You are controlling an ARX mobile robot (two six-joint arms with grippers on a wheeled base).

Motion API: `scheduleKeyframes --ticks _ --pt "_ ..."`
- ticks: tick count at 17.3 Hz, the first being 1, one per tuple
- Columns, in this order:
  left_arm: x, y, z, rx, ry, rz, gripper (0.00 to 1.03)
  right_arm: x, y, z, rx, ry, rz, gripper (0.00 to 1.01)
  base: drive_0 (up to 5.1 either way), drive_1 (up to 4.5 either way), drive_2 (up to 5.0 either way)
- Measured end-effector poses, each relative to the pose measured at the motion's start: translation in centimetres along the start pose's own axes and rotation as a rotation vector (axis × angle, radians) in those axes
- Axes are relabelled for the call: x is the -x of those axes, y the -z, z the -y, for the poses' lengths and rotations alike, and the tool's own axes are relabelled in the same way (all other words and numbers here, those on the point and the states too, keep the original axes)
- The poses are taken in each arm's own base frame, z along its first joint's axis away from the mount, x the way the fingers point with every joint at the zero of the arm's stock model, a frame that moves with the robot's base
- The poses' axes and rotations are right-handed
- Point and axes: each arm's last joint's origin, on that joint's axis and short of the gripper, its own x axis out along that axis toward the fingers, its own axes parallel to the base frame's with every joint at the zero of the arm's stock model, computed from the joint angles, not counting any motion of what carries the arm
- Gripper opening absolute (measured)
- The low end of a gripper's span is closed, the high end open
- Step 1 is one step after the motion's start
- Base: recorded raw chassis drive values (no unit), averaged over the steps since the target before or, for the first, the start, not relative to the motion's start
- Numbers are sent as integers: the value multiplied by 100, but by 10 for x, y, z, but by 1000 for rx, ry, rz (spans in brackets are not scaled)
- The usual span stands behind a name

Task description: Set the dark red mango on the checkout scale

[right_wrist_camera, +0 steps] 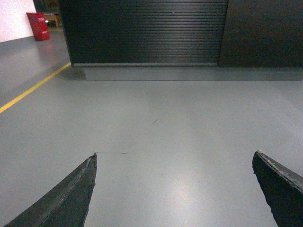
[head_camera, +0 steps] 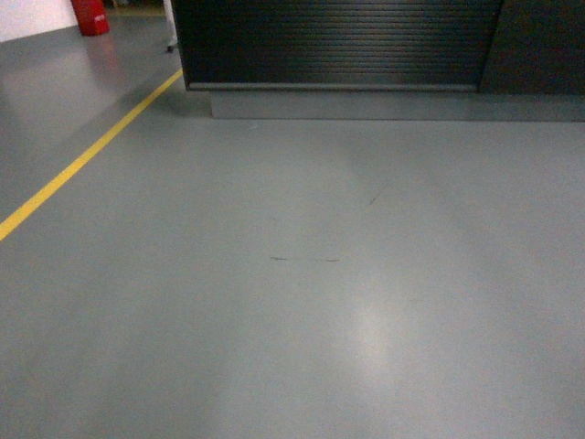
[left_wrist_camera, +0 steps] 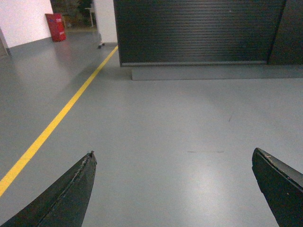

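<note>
The checkout [head_camera: 338, 41] stands ahead across the grey floor, a dark counter with a ribbed slatted front on a grey plinth; only its front shows, also in the left wrist view [left_wrist_camera: 199, 30] and the right wrist view [right_wrist_camera: 147, 30]. The dark red mango and the scale are out of view. My left gripper [left_wrist_camera: 173, 153] is open, its two dark fingers wide apart over bare floor with nothing between them. My right gripper [right_wrist_camera: 175, 155] is open too, holding nothing. Neither gripper shows in the head view.
A yellow floor line [head_camera: 82, 160] runs diagonally on the left toward the counter's left corner. A red object [head_camera: 90, 16] stands far back left by a white wall. A dark flat panel [right_wrist_camera: 262, 30] adjoins the counter on the right.
</note>
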Motion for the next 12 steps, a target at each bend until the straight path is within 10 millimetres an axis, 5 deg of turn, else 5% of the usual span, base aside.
scheduleKeyframes --ticks 3,12 --pt "0 0 0 0 0 0 98 0 0 0 0 0 0 98 0 56 -56" --pt "0 0 0 0 0 0 98 0 0 0 0 0 0 98 7 428 -415"
